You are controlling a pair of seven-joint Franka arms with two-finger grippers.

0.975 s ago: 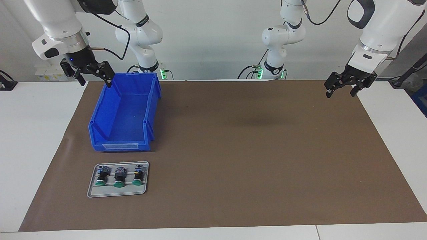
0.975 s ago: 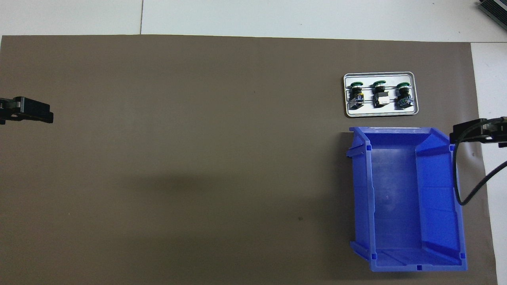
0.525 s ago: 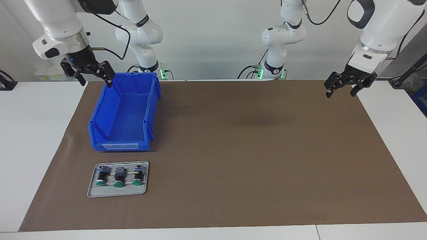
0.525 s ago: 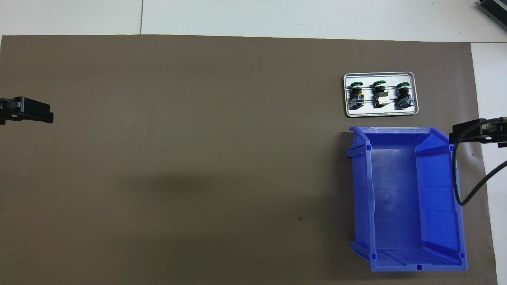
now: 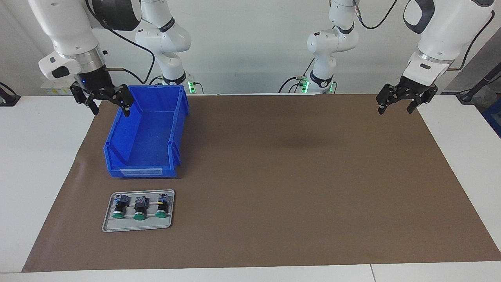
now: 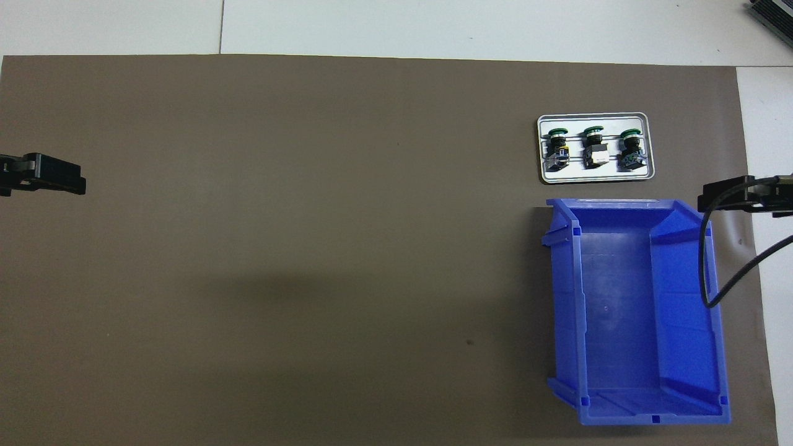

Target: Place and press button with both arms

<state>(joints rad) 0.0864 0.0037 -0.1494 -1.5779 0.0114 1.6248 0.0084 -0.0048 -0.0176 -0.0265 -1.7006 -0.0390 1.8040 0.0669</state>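
Observation:
Three green-capped buttons (image 5: pixel 139 209) (image 6: pixel 593 147) lie side by side on a small grey tray (image 5: pixel 137 227) (image 6: pixel 595 178), which sits toward the right arm's end of the table and farther from the robots than the blue bin. My right gripper (image 5: pixel 110 109) (image 6: pixel 725 201) hangs open and holds nothing. It is over the bin's outer wall, at that same end. My left gripper (image 5: pixel 394 109) (image 6: pixel 62 179) hangs open and holds nothing too. It is above the mat's edge at the left arm's end, a long way from the buttons.
An open blue bin (image 5: pixel 178 117) (image 6: pixel 681 347) with nothing in it stands between the tray and the right arm's base. A brown mat (image 5: pixel 293 176) covers most of the white table. A black cable (image 6: pixel 712 291) loops from the right gripper over the bin.
The right gripper has dropped a little beside the bin's wall. The left gripper has shifted slightly toward the table's middle. Buttons, tray and bin have not moved.

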